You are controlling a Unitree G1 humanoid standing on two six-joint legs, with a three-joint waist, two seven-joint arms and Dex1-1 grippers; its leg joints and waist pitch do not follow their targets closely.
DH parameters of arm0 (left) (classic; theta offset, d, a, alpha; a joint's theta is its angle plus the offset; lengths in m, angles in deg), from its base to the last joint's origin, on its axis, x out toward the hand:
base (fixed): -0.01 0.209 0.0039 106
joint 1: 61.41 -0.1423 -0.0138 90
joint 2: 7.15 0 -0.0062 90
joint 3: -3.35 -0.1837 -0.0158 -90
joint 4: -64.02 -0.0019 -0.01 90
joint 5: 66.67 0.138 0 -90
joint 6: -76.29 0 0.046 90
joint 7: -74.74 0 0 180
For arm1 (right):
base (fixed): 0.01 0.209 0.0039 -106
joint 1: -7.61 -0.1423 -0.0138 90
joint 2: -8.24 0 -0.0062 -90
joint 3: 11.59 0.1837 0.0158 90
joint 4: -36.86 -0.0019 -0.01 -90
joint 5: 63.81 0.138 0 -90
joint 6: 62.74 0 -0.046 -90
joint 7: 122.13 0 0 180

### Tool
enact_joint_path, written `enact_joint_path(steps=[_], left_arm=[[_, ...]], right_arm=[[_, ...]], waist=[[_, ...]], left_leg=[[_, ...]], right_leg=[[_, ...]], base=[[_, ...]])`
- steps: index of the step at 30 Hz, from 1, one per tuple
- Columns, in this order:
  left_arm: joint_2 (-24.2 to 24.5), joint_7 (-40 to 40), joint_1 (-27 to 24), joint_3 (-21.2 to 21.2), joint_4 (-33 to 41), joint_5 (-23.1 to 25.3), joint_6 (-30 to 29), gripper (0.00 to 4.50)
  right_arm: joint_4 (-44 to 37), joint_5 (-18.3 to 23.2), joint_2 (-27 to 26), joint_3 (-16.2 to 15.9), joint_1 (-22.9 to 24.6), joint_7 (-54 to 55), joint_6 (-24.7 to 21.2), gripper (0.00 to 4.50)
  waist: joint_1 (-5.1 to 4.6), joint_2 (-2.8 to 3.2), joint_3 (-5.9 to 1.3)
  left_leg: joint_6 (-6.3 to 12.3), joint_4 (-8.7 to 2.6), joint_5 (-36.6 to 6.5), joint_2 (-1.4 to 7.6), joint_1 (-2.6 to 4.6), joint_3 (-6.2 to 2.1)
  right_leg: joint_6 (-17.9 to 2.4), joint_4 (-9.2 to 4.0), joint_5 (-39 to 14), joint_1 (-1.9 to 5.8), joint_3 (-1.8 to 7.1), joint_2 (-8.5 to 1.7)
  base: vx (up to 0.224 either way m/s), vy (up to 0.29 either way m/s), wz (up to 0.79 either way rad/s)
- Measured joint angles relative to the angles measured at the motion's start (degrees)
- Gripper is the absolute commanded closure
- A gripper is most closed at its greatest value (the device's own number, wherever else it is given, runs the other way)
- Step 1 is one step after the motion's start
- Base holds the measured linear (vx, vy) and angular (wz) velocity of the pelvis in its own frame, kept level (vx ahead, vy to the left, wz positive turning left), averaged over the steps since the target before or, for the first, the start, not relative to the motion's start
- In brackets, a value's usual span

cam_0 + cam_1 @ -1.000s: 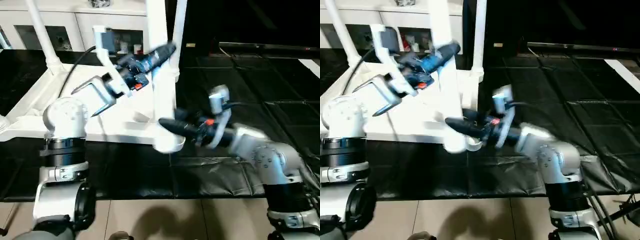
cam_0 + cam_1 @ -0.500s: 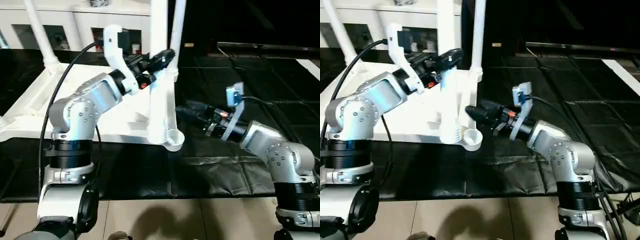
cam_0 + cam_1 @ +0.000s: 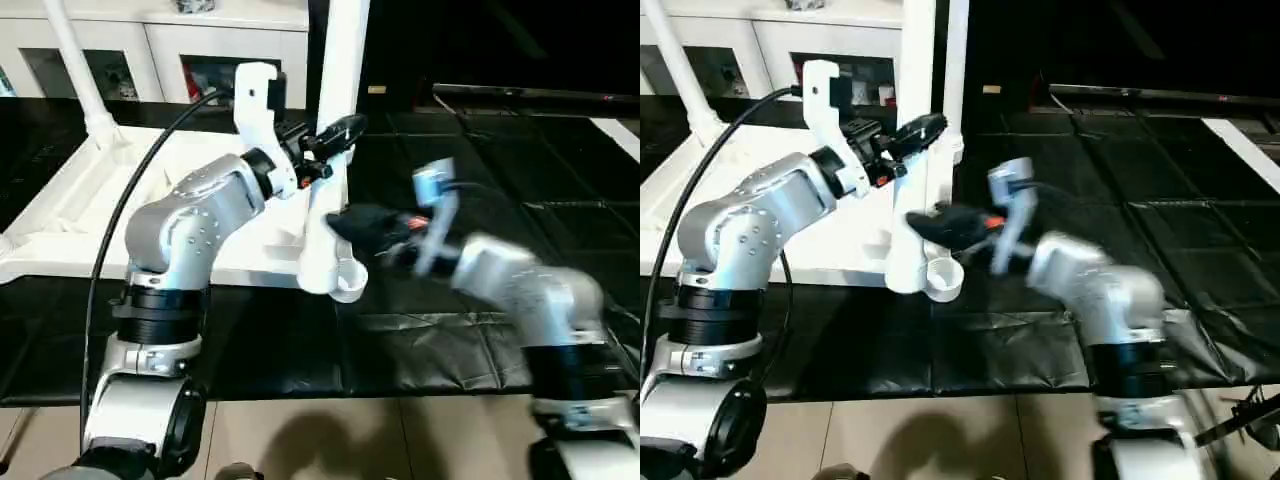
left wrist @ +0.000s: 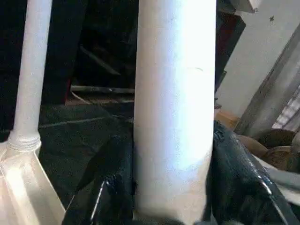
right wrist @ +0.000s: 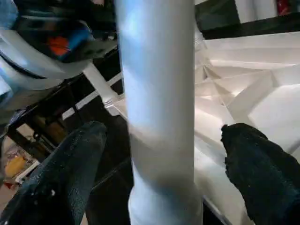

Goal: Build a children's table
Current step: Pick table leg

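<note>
The tabletop (image 3: 150,190) lies upside down on the black floor mat (image 3: 480,250), ribs facing up, with the white cabinet (image 3: 150,50) behind it. One leg (image 3: 75,65) stands in the far left corner socket, and another leg (image 3: 956,70) stands at the far right corner. The action is at the near right corner: a third leg (image 3: 335,130) stands upright there, its thick lower end right beside the open round socket (image 3: 348,285), though whether it sits in anything I cannot tell.

The left gripper (image 4: 171,187) is clamped on that leg partway up, a black finger (image 4: 234,173) pressed against each side of the white tube in the left wrist view. The right gripper (image 5: 159,168) is lower down, near the base of the same leg, and its fingers (image 5: 70,164) are spread wide, one on either side of the tube with clear gaps showing, so it is not touching. From the head view, the right arm (image 3: 520,290) reaches in from the right side over the mat.
</note>
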Motion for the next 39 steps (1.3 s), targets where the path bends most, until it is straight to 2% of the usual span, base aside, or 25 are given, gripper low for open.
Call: enact_joint_path(steps=[4,5,8,14,16,18,26,28,29,31,34,39], left_arm=[[-0.53,-0.57,-0.05,-0.67,0.15,0.78,0.38,2.70],[-0.50,-0.60,-0.09,-0.82,0.17,1.01,0.56,2.70],[-0.11,-0.58,-0.12,-0.89,0.17,1.86,1.29,2.70],[0.08,-0.41,-0.14,-1.49,-0.28,3.17,2.42,2.70],[0.09,-0.38,-0.14,-1.66,-0.39,3.46,2.45,2.70],[0.08,-0.32,-0.14,-1.89,-0.41,3.65,2.46,2.70],[0.07,0.06,-0.14,-2.43,-0.47,4.36,2.45,2.70],[-0.31,-0.57,-0.10,-2.10,-0.53,4.29,2.24,2.00],[-0.53,-0.85,-0.08,-1.72,-0.75,4.14,2.19,2.00],[-1.61,-1.87,0.42,1.07,-1.58,1.81,0.65,1.97],[-1.95,-2.61,1.20,3.71,-1.88,-0.86,-1.18,1.56],[-2.33,0.14,2.42,8.16,-2.76,-8.85,-5.82,1.52]], right_arm=[[1.36,-0.82,-3.60,-1.14,-0.64,3.44,-0.59,0.96],[2.17,-1.07,-4.00,-1.31,-0.93,4.09,-0.56,0.96],[4.75,-2.87,-5.64,-1.33,-1.79,6.50,0.81,1.21],[5.46,-3.28,-5.62,-2.04,-2.29,6.95,0.88,1.84],[5.38,-3.28,-5.59,-2.09,-2.28,6.94,0.35,1.84],[4.92,-3.27,-5.43,-2.28,-2.28,6.86,-0.43,2.15],[4.37,-3.21,-5.43,-2.96,-2.18,5.57,-0.49,2.45],[4.37,-3.18,-5.40,-3.01,-2.11,5.11,-0.29,2.49],[4.36,-3.00,-5.40,-3.02,-2.08,4.57,-0.28,2.50],[4.25,-2.18,-5.24,-3.02,-1.64,3.08,-0.31,2.51],[4.19,-1.85,-4.00,-3.03,-1.09,1.10,-0.38,2.58],[1.68,-0.54,-0.68,-3.07,-0.89,-4.00,-0.47,2.59]], waist=[[-0.08,-0.28,0.07],[-0.07,-0.36,0.04],[-0.08,-0.42,0.03],[-0.11,-0.43,0.03],[-0.13,-0.43,0.03],[-0.12,-0.43,0.03],[-0.09,-0.37,0.03],[-0.07,-0.38,0.02],[-0.08,-0.38,0.03],[-0.07,-0.37,0.03],[0.03,-0.34,0.05],[0.07,-0.33,0.04]], left_leg=[[-0.04,0.00,0.03,0.01,0.02,0.00],[-0.04,0.00,0.03,0.01,0.02,0.00],[-0.05,0.00,0.03,0.00,0.02,0.00],[-0.05,-0.04,0.01,0.00,0.02,-0.01],[-0.06,-0.03,0.02,0.00,0.02,-0.01],[-0.07,-0.03,0.03,0.00,0.02,0.00],[-0.07,-0.03,0.03,0.01,0.03,-0.01],[-0.07,-0.03,0.03,0.00,0.03,-0.02],[-0.07,-0.03,0.03,0.01,0.03,-0.02],[-0.07,-0.03,0.03,0.00,0.03,-0.01],[-0.07,-0.01,0.03,0.00,0.03,-0.02],[-0.06,0.00,0.03,-0.01,0.04,-0.01]], right_leg=[[0.00,0.01,0.00,0.00,0.00,0.00],[0.00,0.01,0.00,0.01,0.01,0.00],[0.00,0.00,0.00,0.00,0.01,0.00],[0.00,0.00,0.00,0.00,0.01,0.00],[0.00,0.01,0.01,-0.01,0.01,0.00],[0.00,0.01,0.01,-0.01,0.01,0.00],[-0.01,0.01,0.02,0.00,0.01,0.00],[-0.03,0.01,0.03,0.00,0.01,0.00],[-0.04,0.01,0.04,0.00,0.01,0.00],[-0.07,0.02,0.05,0.00,0.01,0.00],[-0.15,0.01,0.10,0.01,0.00,0.00],[-0.32,0.00,0.23,0.02,0.01,0.00]], base=[[0.000,0.000,0.00],[0.000,0.000,0.00],[0.000,0.000,0.00],[0.000,0.000,0.00],[0.000,0.000,0.00],[0.000,0.000,0.00],[0.000,0.000,0.00],[0.000,0.000,0.00],[0.000,0.000,0.00],[0.000,0.000,0.00],[0.000,0.000,0.00],[0.000,0.000,0.00]])
